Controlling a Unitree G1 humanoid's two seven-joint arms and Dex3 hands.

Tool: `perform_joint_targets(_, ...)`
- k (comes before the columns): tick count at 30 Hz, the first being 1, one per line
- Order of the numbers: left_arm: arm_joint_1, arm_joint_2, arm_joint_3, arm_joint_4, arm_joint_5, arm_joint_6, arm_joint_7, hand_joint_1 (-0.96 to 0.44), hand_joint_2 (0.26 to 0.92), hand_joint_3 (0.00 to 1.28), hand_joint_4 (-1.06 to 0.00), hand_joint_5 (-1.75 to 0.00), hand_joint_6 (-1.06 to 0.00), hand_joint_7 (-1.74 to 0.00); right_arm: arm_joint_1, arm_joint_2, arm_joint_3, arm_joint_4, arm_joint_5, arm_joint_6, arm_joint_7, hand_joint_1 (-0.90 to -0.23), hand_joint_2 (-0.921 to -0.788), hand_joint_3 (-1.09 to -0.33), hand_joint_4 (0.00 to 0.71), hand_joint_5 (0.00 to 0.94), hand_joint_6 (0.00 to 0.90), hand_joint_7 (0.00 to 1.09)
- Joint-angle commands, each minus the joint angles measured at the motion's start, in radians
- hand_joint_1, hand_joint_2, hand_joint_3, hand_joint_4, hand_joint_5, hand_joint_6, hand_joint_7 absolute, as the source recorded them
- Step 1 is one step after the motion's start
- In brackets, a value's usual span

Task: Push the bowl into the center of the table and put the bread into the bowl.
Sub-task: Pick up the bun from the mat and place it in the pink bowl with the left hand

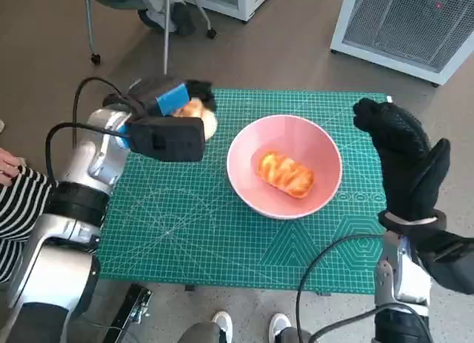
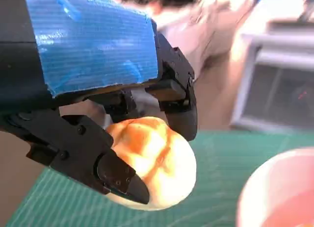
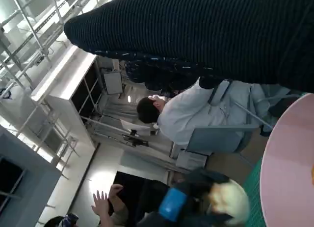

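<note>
Sitting near the middle of the green mat [image 1: 185,232] is a pink bowl [image 1: 255,139], and one piece of bread [image 1: 286,173] already lies inside it. It is long, golden and shiny. The left hand [image 1: 167,110] is over the far left part of the mat, just beside the bowl. Its black fingers [image 2: 117,174] are wrapped around a second bread, a round roll [image 2: 157,165], and they hold it tight from both sides. In the left wrist view the round roll looks pale yellow with brown lines on top, and the edge of the pink bowl shows in one corner. The right hand [image 1: 404,158] in the black glove is up over the right edge of the mat, near the bowl but not touching it. It holds nothing and its fingers look spread out. In the right wrist view a person in a light shirt [image 3: 189,114] sits in a chair far away.
</note>
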Motion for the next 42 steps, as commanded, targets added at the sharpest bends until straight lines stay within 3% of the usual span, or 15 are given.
perform_joint_targets(1, 0.04, 0.02, 0.045, -0.133, -0.042, 0.019, -0.042, 0.0, 0.895, 0.0, -0.87, -0.95, -0.7, -1.1, 0.016, 0.001, 0.001, 0.006, 0.001, 0.015, -0.003, -0.709, -0.921, -0.707, 0.146, 0.002, 0.042, 0.38)
perform_joint_targets(11, 0.085, 0.003, 0.085, -0.391, -0.06, 0.101, -0.115, 0.0, 0.901, 0.0, -0.86, -0.99, -0.68, -1.1, 0.016, -0.001, -0.003, 0.01, 0.003, 0.011, -0.001, -0.703, -0.921, -0.708, 0.146, 0.001, 0.041, 0.38)
perform_joint_targets(19, 0.09, -0.051, 0.063, -0.544, -0.046, 0.179, -0.151, 0.0, 0.905, 0.01, -0.85, -1.01, -0.67, -1.1, 0.014, -0.002, -0.006, 0.01, 0.003, 0.01, -0.003, -0.705, -0.921, -0.709, 0.145, 0.001, 0.039, 0.38)
perform_joint_targets(25, 0.077, -0.108, 0.017, -0.508, -0.036, 0.138, -0.139, 0.0, 0.894, 0.0, -0.87, -0.96, -0.71, -1.1, 0.014, -0.004, -0.009, 0.003, 0.0, 0.011, -0.009, -0.711, -0.921, -0.709, 0.145, 0.001, 0.039, 0.38)
perform_joint_targets(29, 0.067, -0.142, -0.013, -0.447, -0.032, 0.101, -0.137, 0.0, 0.893, 0.01, -0.83, -1.08, -0.74, -0.98, 0.014, -0.006, -0.012, -0.001, 0.001, 0.012, -0.009, -0.71, -0.921, -0.709, 0.145, 0.001, 0.036, 0.38)
perform_joint_targets(31, 0.06, -0.159, -0.028, -0.414, -0.037, 0.095, -0.152, 0.0, 0.905, 0.01, -0.8, -1.13, -0.71, -0.98, 0.013, -0.007, -0.014, -0.002, 0.0, 0.012, -0.01, -0.71, -0.921, -0.709, 0.145, 0.0, 0.036, 0.38)
perform_joint_targets(33, 0.053, -0.176, -0.044, -0.381, -0.045, 0.098, -0.181, 0.0, 0.913, 0.08, -0.74, -1.17, -0.58, -1.14, 0.012, -0.009, -0.016, -0.005, 0.0, 0.013, -0.011, -0.71, -0.921, -0.71, 0.145, 0.0, 0.035, 0.38)
perform_joint_targets(34, 0.05, -0.182, -0.049, -0.369, -0.049, 0.101, -0.195, -0.01, 0.867, 0.08, -0.66, -0.91, -0.49, -0.94, 0.012, -0.01, -0.017, -0.006, 0.0, 0.014, -0.012, -0.71, -0.921, -0.71, 0.145, 0.0, 0.035, 0.38)
perform_joint_targets(35, 0.044, -0.189, -0.057, -0.354, -0.055, 0.109, -0.22, -0.02, 0.852, 0.07, -0.65, -0.77, -0.48, -0.82, 0.013, -0.011, -0.018, -0.01, 0.0, 0.015, -0.013, -0.71, -0.921, -0.71, 0.145, 0.0, 0.035, 0.39)
perform_joint_targets(37, 0.031, -0.201, -0.07, -0.318, -0.068, 0.113, -0.265, -0.07, 0.814, 0.04, -0.55, -0.33, -0.45, -0.43, 0.014, -0.013, -0.02, -0.016, 0.0, 0.017, -0.015, -0.71, -0.921, -0.71, 0.145, 0.0, 0.034, 0.39)
perform_joint_targets(38, 0.025, -0.207, -0.074, -0.299, -0.074, 0.111, -0.283, -0.13, 0.802, 0.03, -0.48, -0.21, -0.41, -0.31, 0.015, -0.014, -0.021, -0.019, 0.0, 0.019, -0.016, -0.707, -0.921, -0.71, 0.145, 0.0, 0.034, 0.39)
perform_joint_targets(42, 0.004, -0.224, -0.083, -0.207, -0.101, 0.061, -0.328, -0.26, 0.791, 0.01, -0.36, -0.06, -0.36, -0.13, 0.014, -0.015, -0.023, -0.03, -0.003, 0.026, -0.023, -0.701, -0.921, -0.712, 0.144, 0.0, 0.033, 0.39)
